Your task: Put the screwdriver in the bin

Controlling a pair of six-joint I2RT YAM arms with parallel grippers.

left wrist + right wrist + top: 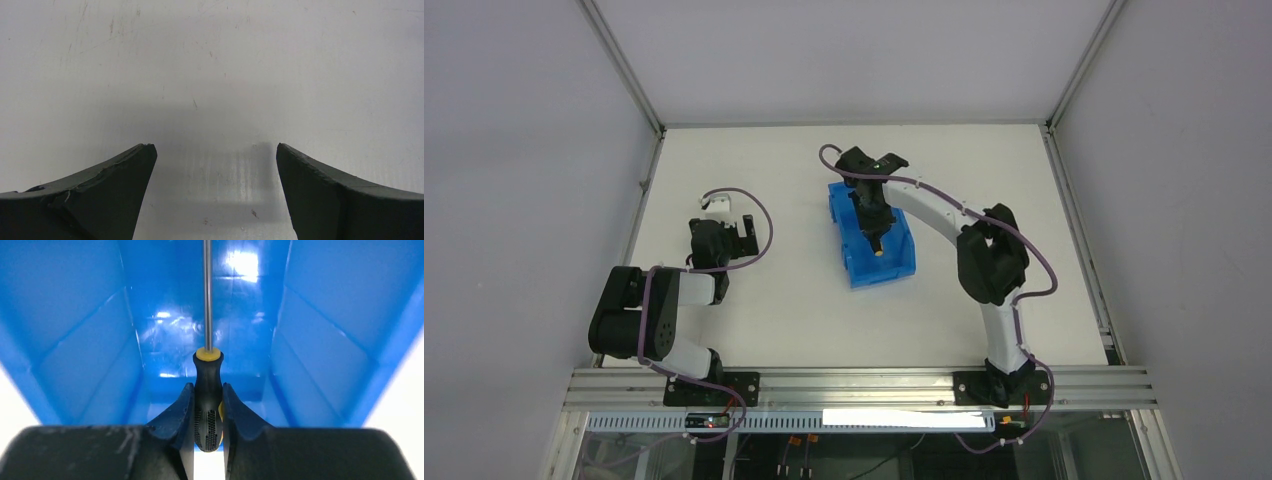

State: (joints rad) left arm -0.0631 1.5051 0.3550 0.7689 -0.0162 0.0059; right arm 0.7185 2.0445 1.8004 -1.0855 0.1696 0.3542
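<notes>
Right gripper [207,388] fills the bottom of its wrist view, clamped on the screwdriver [207,365] by the black handle, one finger on each side. The thin metal shaft runs straight away from the fingers into the bin [75,340], with blue walls rising on both sides and a glossy floor beyond.

From above, the bin [892,268] sits around the middle of the tabletop, a little toward the far edge. The right gripper [874,238] is down between its walls, and a yellow spot of the screwdriver [879,253] shows there.

Progress: pickup and carry look done, and the tool is within the bin's outline. Left to do is letting go and pulling the arm clear (I cannot tell whether the tip touches the floor yet).

Screwdriver look: slim, with a ribbed black grip, a yellow collar where the shaft starts and a bare grey shaft. It is much shorter than the bin, so it should lie flat inside.

Left gripper [215,147] is spread wide with nothing between its fingers, over bare white table [200,60]. In the top view it sits parked toward the left edge [729,232], well apart from the bin.
</notes>
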